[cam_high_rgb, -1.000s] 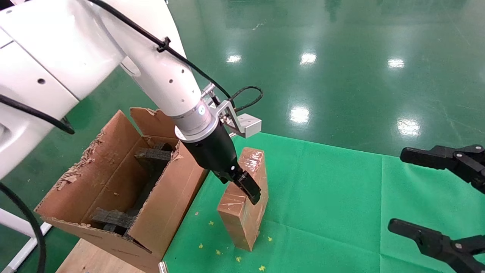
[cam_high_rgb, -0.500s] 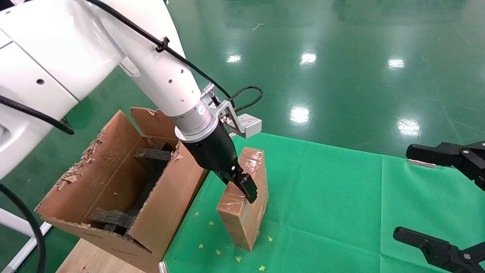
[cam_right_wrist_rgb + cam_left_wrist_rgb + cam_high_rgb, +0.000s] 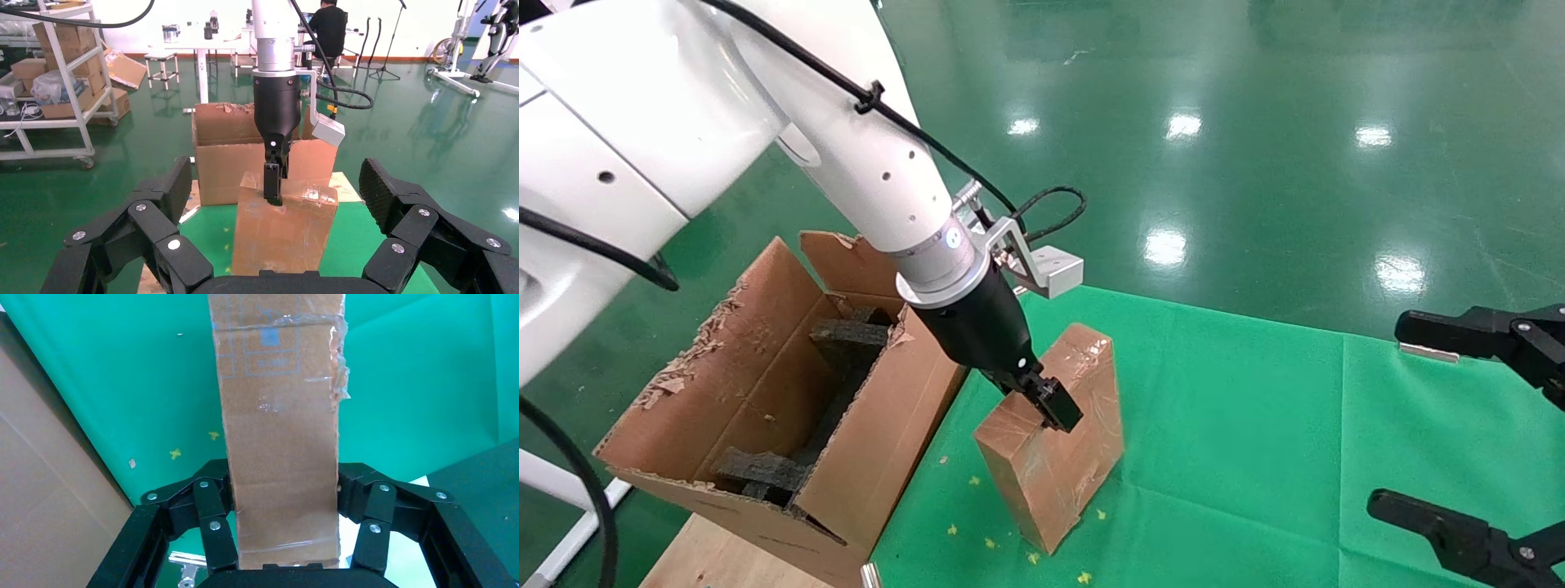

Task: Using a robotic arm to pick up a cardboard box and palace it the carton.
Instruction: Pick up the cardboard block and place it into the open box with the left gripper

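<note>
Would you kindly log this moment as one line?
left gripper: shut on cardboard box | box: on green cloth, beside carton | right gripper: open, idle

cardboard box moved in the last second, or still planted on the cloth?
Yes. The cardboard box, clamped by the left gripper, has turned, its far top end swinging right, away from the carton.

Carton point(image 3: 764, 392) sits just left of the cardboard box point(image 3: 1050, 441), with its raised flap between the two and black foam blocks point(image 3: 850, 335) eating up room inside. Green bench point(image 3: 1254, 441) out toward the parked right gripper point(image 3: 1483, 425) is wide open.
</note>
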Robot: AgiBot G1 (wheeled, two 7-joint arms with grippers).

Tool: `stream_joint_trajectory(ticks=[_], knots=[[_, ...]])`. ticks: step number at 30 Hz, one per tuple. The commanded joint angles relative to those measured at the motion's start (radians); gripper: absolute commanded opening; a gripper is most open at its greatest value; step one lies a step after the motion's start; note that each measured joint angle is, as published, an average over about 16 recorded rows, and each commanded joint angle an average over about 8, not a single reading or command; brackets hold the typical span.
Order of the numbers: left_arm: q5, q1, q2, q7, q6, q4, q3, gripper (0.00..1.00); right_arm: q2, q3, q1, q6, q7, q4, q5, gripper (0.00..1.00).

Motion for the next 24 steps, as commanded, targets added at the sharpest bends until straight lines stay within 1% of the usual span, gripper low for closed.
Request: stream_joint_trajectory(ticks=[1,6,12,19,24], knots=[[-0.004,0.002,0.000,0.000,-0.002,0.000,-0.002,0.00,0.000,0.000,0.000,0.000,0.000,0.000,0.000,1.00],[-0.006,-0.039,-0.033,0.082,-0.003,-0.042,-0.008,0.00,0.000,0.000,0.000,0.000,0.000,0.000,0.000,1.00],[-0.016,-0.134,-0.110,0.189,-0.015,-0.047,-0.043,0.00,0.000,0.000,0.000,0.000,0.000,0.000,0.000,1.00],[-0.010,-0.264,-0.224,0.281,-0.038,0.019,-0.098,0.00,0.000,0.000,0.000,0.000,0.000,0.000,0.000,1.00],[0.057,-0.340,-0.287,0.322,-0.051,0.082,-0.099,0.00,0.000,0.000,0.000,0.000,0.000,0.000,0.000,1.00]])
